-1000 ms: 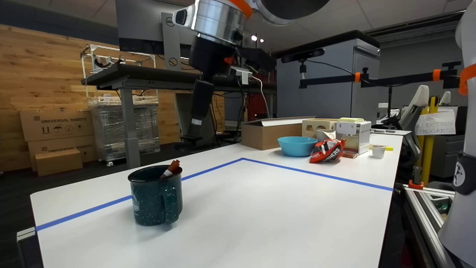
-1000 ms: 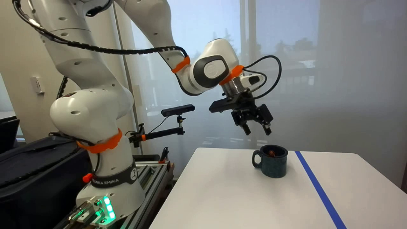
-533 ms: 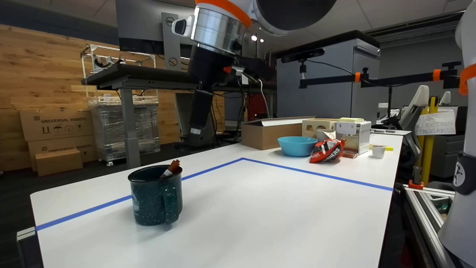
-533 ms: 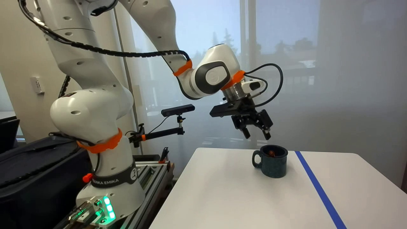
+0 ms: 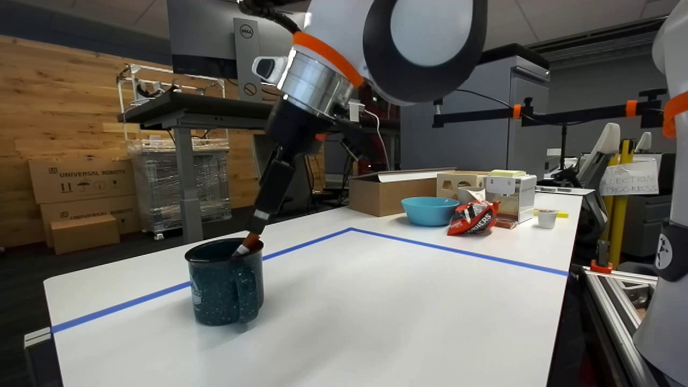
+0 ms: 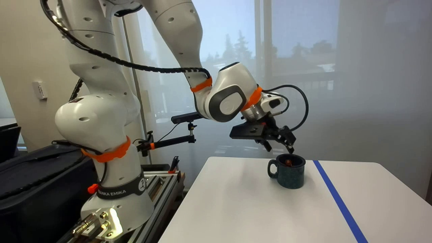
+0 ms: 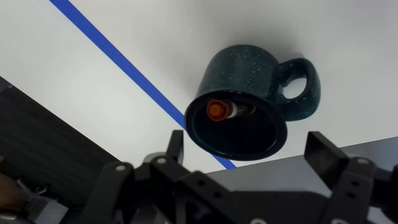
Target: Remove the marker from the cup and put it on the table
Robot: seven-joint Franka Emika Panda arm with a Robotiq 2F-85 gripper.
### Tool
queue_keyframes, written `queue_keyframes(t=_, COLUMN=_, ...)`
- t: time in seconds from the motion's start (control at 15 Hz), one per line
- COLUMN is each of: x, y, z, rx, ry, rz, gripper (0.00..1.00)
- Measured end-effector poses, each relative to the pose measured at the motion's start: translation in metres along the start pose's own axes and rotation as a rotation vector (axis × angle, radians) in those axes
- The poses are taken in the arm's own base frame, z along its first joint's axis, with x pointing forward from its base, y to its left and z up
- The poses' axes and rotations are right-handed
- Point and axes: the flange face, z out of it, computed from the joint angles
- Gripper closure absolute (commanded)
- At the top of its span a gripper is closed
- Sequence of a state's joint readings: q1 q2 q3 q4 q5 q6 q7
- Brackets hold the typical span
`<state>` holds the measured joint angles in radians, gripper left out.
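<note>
Marker (image 7: 219,110), reddish end up, leaning inside the dark green cup (image 7: 239,71), left side in wrist view. Cup upright on white worktop (image 5: 387,317). Claw (image 7: 245,137) spread wide, holding nothing, just above cup.

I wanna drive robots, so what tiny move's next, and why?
Perhaps nudge the open black gripper toward the wrist view's left, because the slim orange-topped marker, leaning in the round speckled dark-green cup, appears left of the gripper's middle.
</note>
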<state>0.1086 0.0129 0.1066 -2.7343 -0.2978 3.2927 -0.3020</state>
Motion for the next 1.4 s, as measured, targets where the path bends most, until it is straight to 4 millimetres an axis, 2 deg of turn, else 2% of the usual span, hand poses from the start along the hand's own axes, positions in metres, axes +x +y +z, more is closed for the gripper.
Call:
queue_keyframes(t=0.27, x=-0.013, y=-0.025, z=0.029, rx=0.069, ry=0.050, rz=-0.007, gripper=0.00)
queue_keyframes(t=0.4, x=-0.022, y=-0.023, z=0.036, rx=0.088, ry=0.049, rz=0.000, gripper=0.00)
queue_keyframes(t=1.13, x=-0.024, y=-0.022, z=0.037, rx=0.090, ry=0.045, rz=0.001, gripper=0.00)
queue_keyframes(t=1.4, x=-0.020, y=-0.024, z=0.030, rx=0.083, ry=0.052, rz=-0.008, gripper=0.00)
